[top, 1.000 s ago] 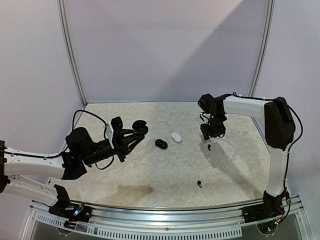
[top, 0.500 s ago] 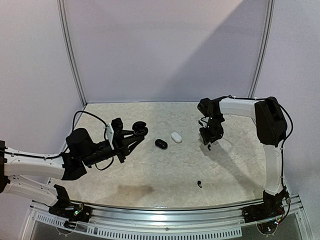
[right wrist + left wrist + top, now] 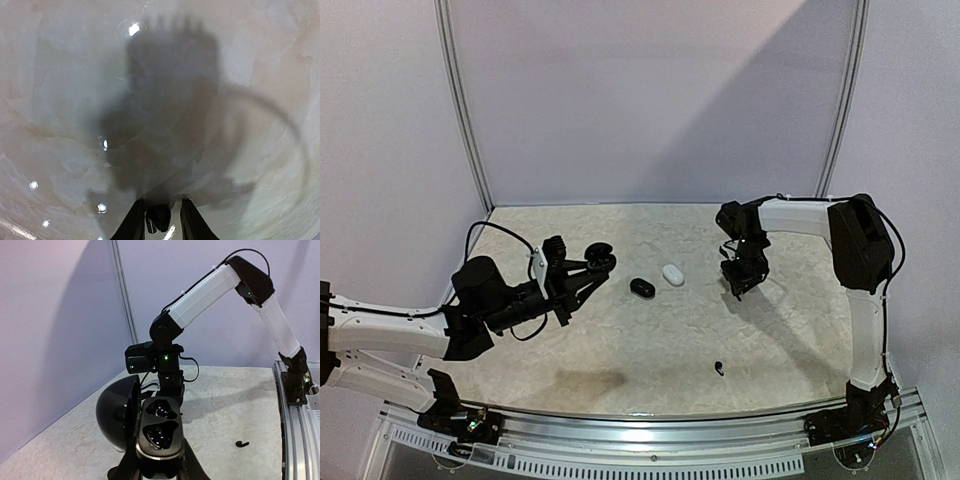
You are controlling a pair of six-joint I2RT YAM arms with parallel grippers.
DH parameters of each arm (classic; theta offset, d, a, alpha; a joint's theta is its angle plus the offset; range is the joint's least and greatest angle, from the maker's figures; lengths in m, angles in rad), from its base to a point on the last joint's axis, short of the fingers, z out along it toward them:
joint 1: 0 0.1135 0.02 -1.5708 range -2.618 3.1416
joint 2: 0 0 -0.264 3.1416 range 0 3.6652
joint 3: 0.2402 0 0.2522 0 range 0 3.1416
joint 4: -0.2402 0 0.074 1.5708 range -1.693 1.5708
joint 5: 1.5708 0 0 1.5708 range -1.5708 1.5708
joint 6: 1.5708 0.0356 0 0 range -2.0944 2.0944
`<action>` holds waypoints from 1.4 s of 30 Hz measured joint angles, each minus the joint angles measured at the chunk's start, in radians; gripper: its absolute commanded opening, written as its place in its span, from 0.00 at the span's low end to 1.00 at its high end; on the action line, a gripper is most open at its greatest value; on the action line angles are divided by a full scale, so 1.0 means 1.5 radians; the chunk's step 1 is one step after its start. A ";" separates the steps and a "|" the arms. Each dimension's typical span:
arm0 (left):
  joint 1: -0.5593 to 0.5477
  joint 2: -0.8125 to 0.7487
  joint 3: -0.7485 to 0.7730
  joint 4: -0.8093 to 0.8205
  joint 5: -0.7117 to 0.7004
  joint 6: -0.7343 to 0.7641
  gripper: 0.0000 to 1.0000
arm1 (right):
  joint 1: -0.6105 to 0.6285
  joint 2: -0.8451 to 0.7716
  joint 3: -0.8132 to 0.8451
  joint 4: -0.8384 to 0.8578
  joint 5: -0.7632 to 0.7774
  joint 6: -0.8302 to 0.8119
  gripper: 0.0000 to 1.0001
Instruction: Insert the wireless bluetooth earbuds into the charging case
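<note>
Presently the right claw (image 3: 740,287) is down at the surface of the table (image 3: 650,340), on its far right side and pointing straight down. In its own wrist view, its two fingers (image 3: 134,222) stand a narrow way apart, and one black earbud (image 3: 159,218) lies on the table directly between them, close to the tips. The bud sits against the left-hand finger in that view, while a sliver of bright table shows between it and the other finger. The claw is therefore partly closed around the bud, not clamped on it. The left claw (image 3: 582,268) is closed on the black charging case (image 3: 159,432), held up off the table at the left, well apart from the right claw. The case is open, with its domed lid (image 3: 117,412) swung aside and both sockets dark; whether anything is seated in them cannot be told. A second black earbud (image 3: 719,368) lies alone near the front edge, apart from both claws. A closed black case (image 3: 642,287) and a white case (image 3: 673,273) lie side by side mid-table, between the arms.
</note>
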 measured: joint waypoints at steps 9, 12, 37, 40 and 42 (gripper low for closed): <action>0.000 0.000 0.000 0.000 0.000 0.000 0.00 | 0.000 0.000 0.001 0.001 -0.001 0.000 0.26; 0.000 0.000 0.000 0.000 0.000 0.000 0.00 | 0.000 0.004 0.007 -0.001 -0.003 -0.001 0.21; 0.006 0.040 0.014 0.038 -0.049 0.061 0.00 | 0.105 -0.227 0.051 0.197 -0.092 -0.069 0.00; 0.010 0.049 0.034 0.062 -0.043 0.095 0.00 | 0.184 -0.324 0.038 0.362 -0.124 -0.100 0.00; 0.016 0.055 0.052 0.082 -0.036 0.116 0.00 | 0.224 -0.367 0.017 0.471 -0.162 -0.113 0.00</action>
